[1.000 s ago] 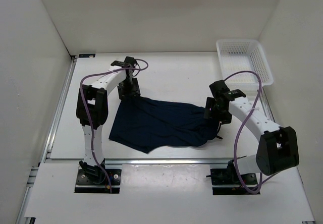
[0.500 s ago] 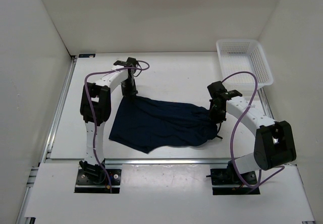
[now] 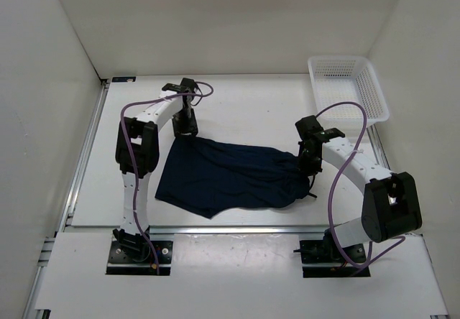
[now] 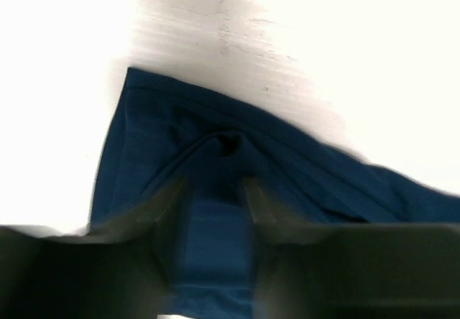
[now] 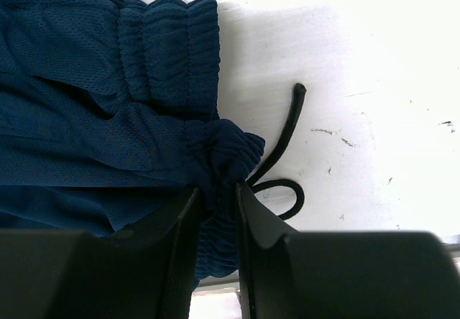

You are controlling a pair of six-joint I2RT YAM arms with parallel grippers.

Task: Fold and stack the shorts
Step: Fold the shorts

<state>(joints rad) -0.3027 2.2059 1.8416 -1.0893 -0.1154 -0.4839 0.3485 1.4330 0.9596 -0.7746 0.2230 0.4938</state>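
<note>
We note the left pincer point(image 4: 213, 204) closing on the shorts point(image 3: 230, 175) at eleven o'clock and the right pincer point(image 5: 217, 197) pinching the waistband point(image 5: 169, 42) at three o'clock. That shallow bite could slip when lifted.

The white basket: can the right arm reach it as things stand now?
Probably yes: nothing stands between the right claw and the basket. But the claw is shut on the shorts, so they would drag along.

Matt mesh-knit shorts point(image 5: 86, 103) (ribbed waistband).
</note>
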